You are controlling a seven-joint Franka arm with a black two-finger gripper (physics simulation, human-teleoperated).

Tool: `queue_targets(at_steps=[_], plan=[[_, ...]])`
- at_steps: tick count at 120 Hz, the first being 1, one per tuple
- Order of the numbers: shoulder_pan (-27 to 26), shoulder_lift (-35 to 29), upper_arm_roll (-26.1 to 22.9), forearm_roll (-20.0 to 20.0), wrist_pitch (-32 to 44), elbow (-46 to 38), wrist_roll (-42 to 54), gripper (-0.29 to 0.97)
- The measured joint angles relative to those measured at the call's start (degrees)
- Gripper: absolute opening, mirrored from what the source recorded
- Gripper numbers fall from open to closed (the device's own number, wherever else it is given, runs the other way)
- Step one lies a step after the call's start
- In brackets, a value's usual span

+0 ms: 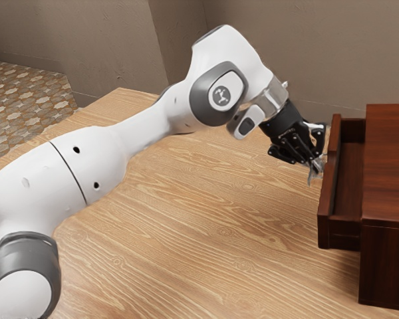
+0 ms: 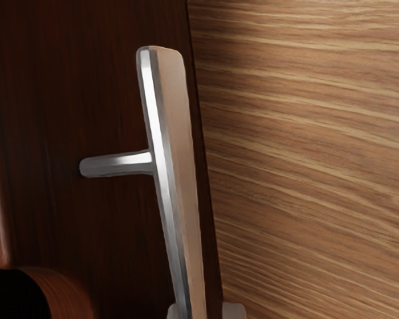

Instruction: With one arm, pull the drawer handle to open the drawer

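**A:** Where is the black two-finger claw, and what has it got?

**B:** It's at the front of the dark reddish-brown wooden drawer. It is closed narrowly on the slim brushed-metal bar handle, with one finger on each side of the bar as far as I can judge. In the wrist view the bar runs right up under the hand, standing off the drawer front on its short metal post.

**A:** Why pinch the bar rather than hook it?

**B:** A grip from two sides lets a straight pull carry the drawer without the bar slipping out. The bar looks thin and smooth, so I'd guess it needs a firm squeeze.

**A:** And the drawer?

**B:** It stands partly out of the dark wooden cabinet, toward the exterior view's left, with its hollow showing from above. The cabinet rests on the pale oak-grained tabletop at the exterior view's right.

**A:** Why is the white robot arm stretched so low?

**B:** It reaches across the tabletop so the hand meets the handle roughly level, in line with the drawer's slide. Pulling along that line should avoid jamming.

**A:** How far along is it?

**B:** The drawer is open in part, and I can't tell how much travel is left. A skewed pull might drag the cabinet itself.
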Motion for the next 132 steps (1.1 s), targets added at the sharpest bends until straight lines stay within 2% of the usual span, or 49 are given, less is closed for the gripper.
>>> queue_targets(at_steps=[27,86,132], plan=[[4.00,-6.94,0.06,-0.91,0.14,-8.43,0.32,-0.11],[10.53,-14.29,0.37,-1.39,0.41,-18.18,1.01,-0.11],[12.56,-15.78,0.05,-1.21,0.04,-19.95,1.22,-0.08]])
